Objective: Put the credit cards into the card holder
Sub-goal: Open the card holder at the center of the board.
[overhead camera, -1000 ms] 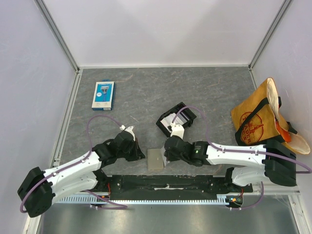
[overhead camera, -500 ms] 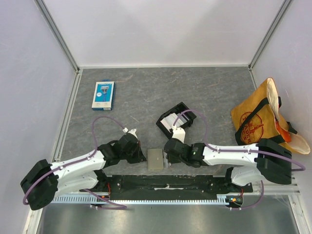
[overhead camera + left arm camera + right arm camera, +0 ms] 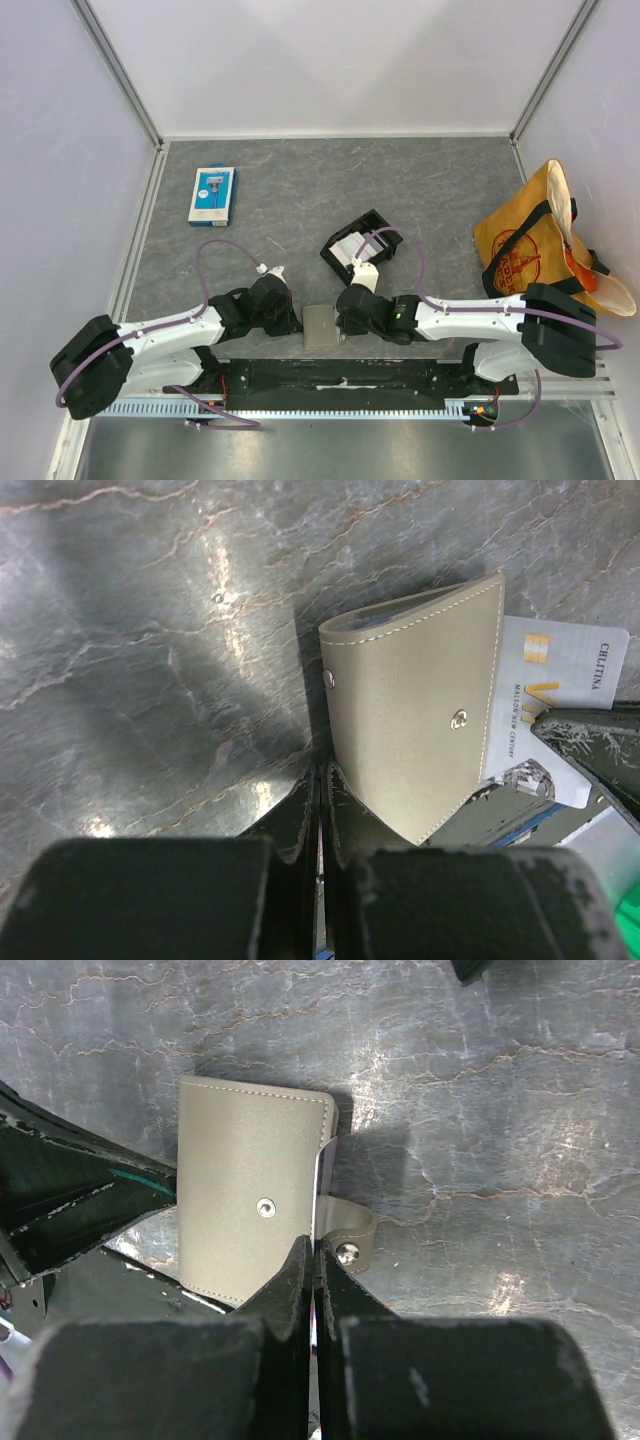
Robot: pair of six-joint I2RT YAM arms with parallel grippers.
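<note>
Top view puts the folded holder at the near edge of the table, between my two claws. My left claw is pressed together, tips against the holder's left edge. My right claw is pressed together too at the opposite edge, where a white card sticks out from under the flap; whether it pinches that card I cannot tell.

Table (card holder, tray, pack, bag)
</note>
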